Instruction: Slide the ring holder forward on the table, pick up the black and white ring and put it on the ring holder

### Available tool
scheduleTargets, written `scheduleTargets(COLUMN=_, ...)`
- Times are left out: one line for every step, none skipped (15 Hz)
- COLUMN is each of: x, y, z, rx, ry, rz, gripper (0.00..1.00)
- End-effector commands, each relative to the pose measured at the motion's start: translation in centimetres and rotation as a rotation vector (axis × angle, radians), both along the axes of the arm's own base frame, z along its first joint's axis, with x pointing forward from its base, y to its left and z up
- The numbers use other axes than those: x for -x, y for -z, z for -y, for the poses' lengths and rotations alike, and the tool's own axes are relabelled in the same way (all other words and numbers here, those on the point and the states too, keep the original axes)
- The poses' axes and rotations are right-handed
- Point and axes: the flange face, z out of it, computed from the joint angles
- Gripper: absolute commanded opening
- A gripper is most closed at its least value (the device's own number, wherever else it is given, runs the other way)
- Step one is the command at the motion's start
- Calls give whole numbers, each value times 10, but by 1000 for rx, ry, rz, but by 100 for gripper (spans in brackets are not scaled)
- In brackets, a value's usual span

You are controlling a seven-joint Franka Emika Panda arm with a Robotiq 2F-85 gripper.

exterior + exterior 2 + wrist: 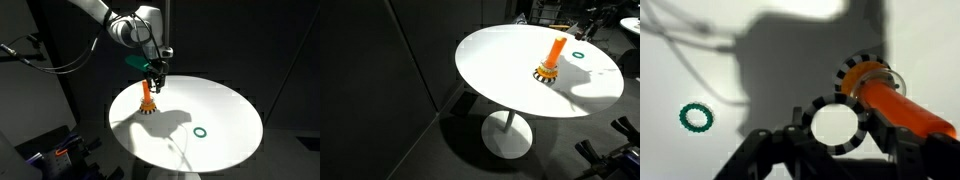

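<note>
The ring holder, an orange peg [148,96], stands upright on the round white table [230,110]; it also shows in an exterior view [555,50] and the wrist view [898,108]. A black and white striped band [852,70] lies around its base [544,73]. My gripper [155,74] hangs just above and beside the peg's top. In the wrist view the gripper [835,128] is shut on the black and white ring [833,99], held in the air next to the peg. I cannot make out the gripper in the exterior view from the table's far side.
A plain green ring [200,131] lies flat on the table away from the peg, seen also in an exterior view [579,56] and the wrist view [697,118]. Dark equipment and cables surround the table. The table stands on a single pedestal [507,125].
</note>
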Motion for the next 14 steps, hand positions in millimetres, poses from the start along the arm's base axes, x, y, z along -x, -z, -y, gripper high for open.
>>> scheduleTargets(x=18, y=-22, z=-19, rx=-31, ry=-10, rz=12, gripper=42)
scheduleTargets(x=20, y=-25, z=-24, rx=-35, ry=-18, rz=16, gripper=42)
scheduleTargets(x=22, y=-28, z=-30, rx=-38, ry=-22, rz=23, gripper=42)
scheduleTargets(x=23, y=-30, z=-35, rx=-41, ry=-28, rz=30, gripper=42)
scheduleTargets(x=22, y=-32, z=-41, rx=-44, ry=-30, rz=37, gripper=42)
scheduleTargets(x=22, y=-34, z=-46, rx=-47, ry=-35, rz=42, gripper=42)
scheduleTargets(x=21, y=-35, z=-52, rx=-49, ry=-40, rz=46, gripper=42)
scheduleTargets(x=20, y=-36, z=-56, rx=-48, ry=-45, rz=49, gripper=42)
scheduleTargets(x=19, y=-34, z=-60, rx=-46, ry=-49, rz=53, gripper=42)
scheduleTargets(x=18, y=-33, z=-64, rx=-45, ry=-53, rz=54, gripper=42)
scheduleTargets(x=16, y=-32, z=-68, rx=-44, ry=-57, rz=55, gripper=42)
scheduleTargets(x=15, y=-31, z=-71, rx=-43, ry=-57, rz=57, gripper=42)
scheduleTargets(x=14, y=-30, z=-74, rx=-40, ry=-57, rz=59, gripper=42)
scheduleTargets(x=13, y=-29, z=-77, rx=-38, ry=-57, rz=61, gripper=42)
